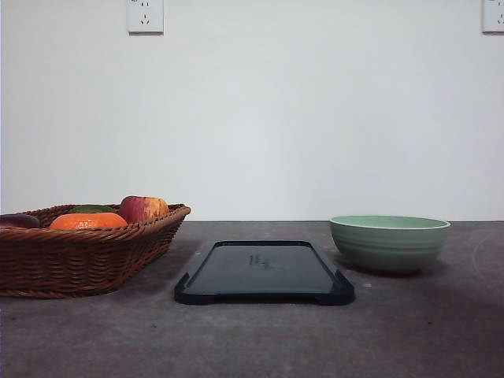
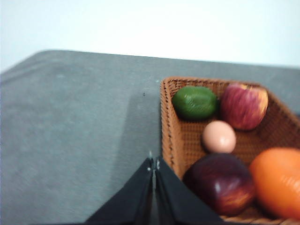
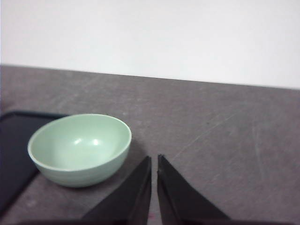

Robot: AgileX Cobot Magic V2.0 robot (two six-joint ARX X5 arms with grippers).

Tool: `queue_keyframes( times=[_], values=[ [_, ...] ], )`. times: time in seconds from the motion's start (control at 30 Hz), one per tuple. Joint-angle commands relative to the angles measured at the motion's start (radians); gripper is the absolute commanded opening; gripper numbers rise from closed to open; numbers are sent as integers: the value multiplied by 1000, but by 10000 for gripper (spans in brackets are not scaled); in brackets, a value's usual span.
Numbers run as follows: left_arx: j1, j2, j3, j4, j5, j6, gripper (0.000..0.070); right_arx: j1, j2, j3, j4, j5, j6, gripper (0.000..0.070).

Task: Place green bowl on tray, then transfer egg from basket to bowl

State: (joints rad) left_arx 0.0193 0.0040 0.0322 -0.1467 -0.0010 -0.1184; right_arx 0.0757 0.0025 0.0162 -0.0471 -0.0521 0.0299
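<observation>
The green bowl [image 1: 389, 242] stands on the table to the right of the black tray [image 1: 264, 272], empty inside [image 3: 79, 146]. The wicker basket [image 1: 79, 246] sits at the left. In it lies a pale egg [image 2: 219, 137] among other fruit. My left gripper [image 2: 153, 165] is shut, its tips just outside the basket's [image 2: 171, 122] near corner. My right gripper [image 3: 153, 161] is shut too, hovering beside the bowl with nothing in it. A corner of the tray [image 3: 11, 150] shows past the bowl.
The basket also holds a green avocado-like fruit [image 2: 194, 102], a red apple [image 2: 243, 106], a dark red fruit [image 2: 220, 182] and an orange [image 2: 279, 180]. Bare grey tabletop [image 2: 70, 136] stretches left of the basket. A white wall [image 1: 252, 118] backs the table.
</observation>
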Motion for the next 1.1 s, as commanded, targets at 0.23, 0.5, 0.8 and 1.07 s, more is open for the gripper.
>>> queue_keyframes(
  times=[0.23,0.5,0.8,1.07],
  values=[
    [2,-1,-18,23,1,-627,0,0,1,-4,30,11,451,8],
    [2,-1,-17,296,1,-413,0,0,2,-1,284,11,438,7],
    [2,8,104,378,1,-298,0,0,2,78,308,2,322,6],
    [2,131,320,295,1,-222,0,0,99,242,279,-3,291,6]
  ],
)
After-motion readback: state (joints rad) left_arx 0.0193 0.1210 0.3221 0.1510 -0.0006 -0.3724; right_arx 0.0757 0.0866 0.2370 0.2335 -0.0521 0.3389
